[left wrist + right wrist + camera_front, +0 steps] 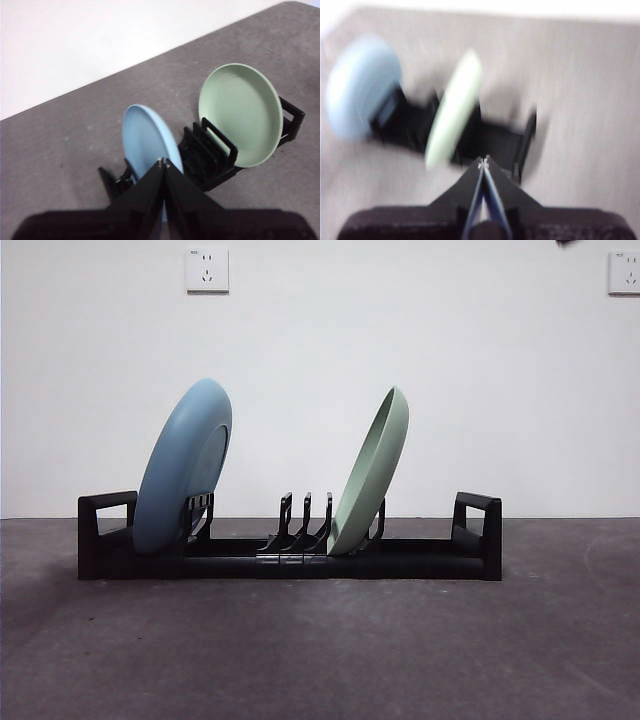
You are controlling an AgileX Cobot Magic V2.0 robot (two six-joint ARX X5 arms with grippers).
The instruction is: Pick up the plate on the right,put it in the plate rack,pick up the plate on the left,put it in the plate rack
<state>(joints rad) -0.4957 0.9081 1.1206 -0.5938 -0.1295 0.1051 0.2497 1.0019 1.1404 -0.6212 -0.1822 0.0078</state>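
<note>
Rack: the long low black plastic plate rack (pixel 290 558) sits on the dark grey bench (pixel 320 650), with boxy loop ends at both sides.
Blue plate: the round pale blue plate (pixel 183 466) stands tilted in the rack near its left end in the front view.
Green plate: the round pale green plate (pixel 372 472) stands tilted among the middle prongs, apart from the blue one.
Left gripper (pixel 163 162): jaws together, holding nothing, above the blue plate.
Right gripper (pixel 484 162): jaws together, holding nothing, above the rack; that view is blurred.
</note>
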